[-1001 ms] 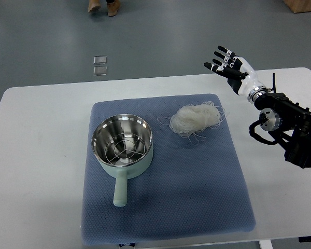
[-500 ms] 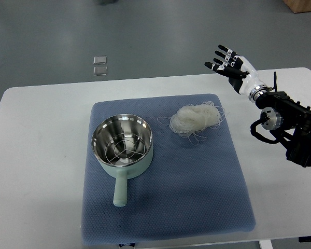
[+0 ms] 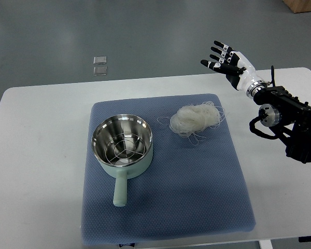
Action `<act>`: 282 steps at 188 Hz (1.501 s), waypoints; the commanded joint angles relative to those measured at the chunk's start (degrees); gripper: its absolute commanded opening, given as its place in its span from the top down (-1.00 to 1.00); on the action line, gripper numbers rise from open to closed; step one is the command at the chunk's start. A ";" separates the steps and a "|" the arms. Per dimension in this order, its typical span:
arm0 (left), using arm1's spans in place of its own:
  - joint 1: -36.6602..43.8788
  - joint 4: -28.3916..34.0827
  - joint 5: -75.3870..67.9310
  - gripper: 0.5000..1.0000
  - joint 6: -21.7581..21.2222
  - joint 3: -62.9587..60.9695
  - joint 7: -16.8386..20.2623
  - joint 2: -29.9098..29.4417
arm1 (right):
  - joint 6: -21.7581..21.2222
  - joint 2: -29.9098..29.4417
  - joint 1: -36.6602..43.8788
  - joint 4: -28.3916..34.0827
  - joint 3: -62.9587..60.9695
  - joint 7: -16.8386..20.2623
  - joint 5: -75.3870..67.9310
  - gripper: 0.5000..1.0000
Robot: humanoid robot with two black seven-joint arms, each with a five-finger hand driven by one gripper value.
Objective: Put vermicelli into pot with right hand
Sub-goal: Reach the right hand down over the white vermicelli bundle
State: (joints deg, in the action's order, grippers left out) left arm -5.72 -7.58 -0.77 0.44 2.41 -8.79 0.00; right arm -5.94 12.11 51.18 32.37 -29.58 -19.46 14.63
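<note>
A: Start at the left. What's there?

B: The white table (image 3: 36,155) carries a blue mat (image 3: 197,197). On the mat's left part stands the pot (image 3: 122,145), pale green outside, steel inside with a wire rack at the bottom, empty. Its handle (image 3: 120,191) points toward the near edge.

A: And the vermicelli?

B: The vermicelli (image 3: 196,118) lies as a loose white nest on the far right part of the mat, just right of the pot and apart from it. Stray strands trail off its near side.

A: The right hand?

B: The right hand (image 3: 229,63) hangs above the table's far edge, up and right of the nest, touching nothing. Its fingers (image 3: 217,52) are spread wide and hold nothing. The left arm isn't in view.

A: So how should the reach go?

B: In my judgement, the hand should come down over the middle of the nest, not its fringe, and close the fingers around the bulk so the loose strands lift with it. Then raise it clear of the rim before crossing left, and release over the pot's centre.
</note>
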 commanded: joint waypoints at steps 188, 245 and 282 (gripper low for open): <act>-0.26 0.64 0.07 -1.00 -0.44 -0.04 0.00 0.00 | -6.55 4.59 23.09 7.44 49.45 -8.05 39.51 -0.69; -0.26 0.73 0.07 -1.00 -0.62 -0.04 0.00 0.00 | -5.93 2.13 24.05 7.36 54.37 -7.44 43.29 -0.68; -0.26 0.64 0.07 -1.00 -0.62 -0.04 0.09 0.00 | -4.61 0.90 24.05 6.48 55.60 -7.00 43.56 -0.68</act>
State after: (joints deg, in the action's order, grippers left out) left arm -5.98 -6.87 -0.70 -0.17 2.37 -8.71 0.00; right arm -11.59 13.43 75.23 39.35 25.63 -26.70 58.06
